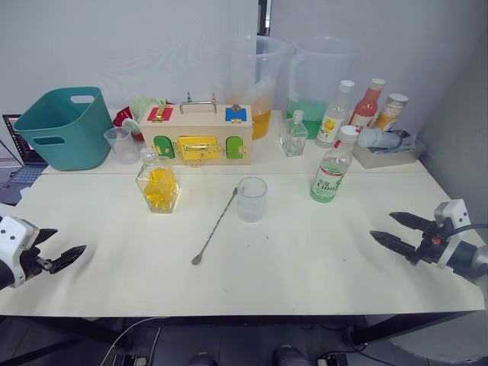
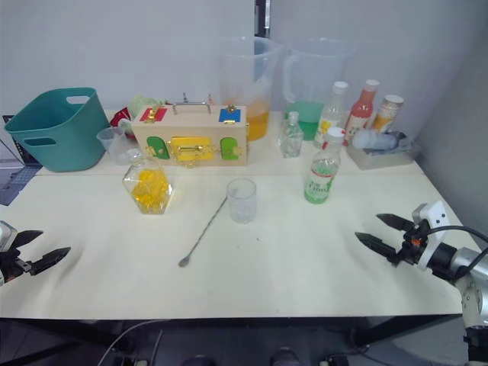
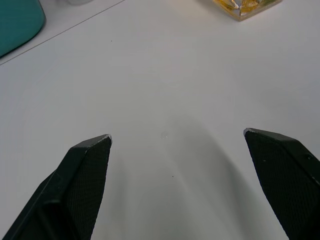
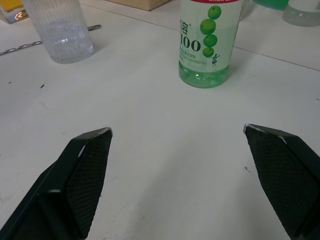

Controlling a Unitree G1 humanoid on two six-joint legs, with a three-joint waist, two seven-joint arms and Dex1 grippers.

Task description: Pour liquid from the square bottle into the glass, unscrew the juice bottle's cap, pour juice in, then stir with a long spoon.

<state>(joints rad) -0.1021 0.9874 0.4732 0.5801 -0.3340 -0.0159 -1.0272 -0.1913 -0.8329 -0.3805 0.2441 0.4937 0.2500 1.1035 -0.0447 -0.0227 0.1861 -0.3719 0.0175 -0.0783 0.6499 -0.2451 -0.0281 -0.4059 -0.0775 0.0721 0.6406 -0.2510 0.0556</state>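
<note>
Amber-filled square bottle (image 1: 158,185) stands left of the empty glass (image 1: 252,199), both grippers (image 1: 57,249) (image 1: 400,229) spread and empty at the near corners; I'd grasp it low, squarely, before tilting.

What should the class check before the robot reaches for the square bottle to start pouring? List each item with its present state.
1. Left end effector open and empty: ok.
2. Right end effector open and empty: ok.
3. Square bottle upright, nothing between it and the left end effector: ok.
4. Glass upright and empty: ok.
5. Juice bottle upright, cap on: ok.
6. Long spoon flat on the table, beside the glass: ok.
</note>
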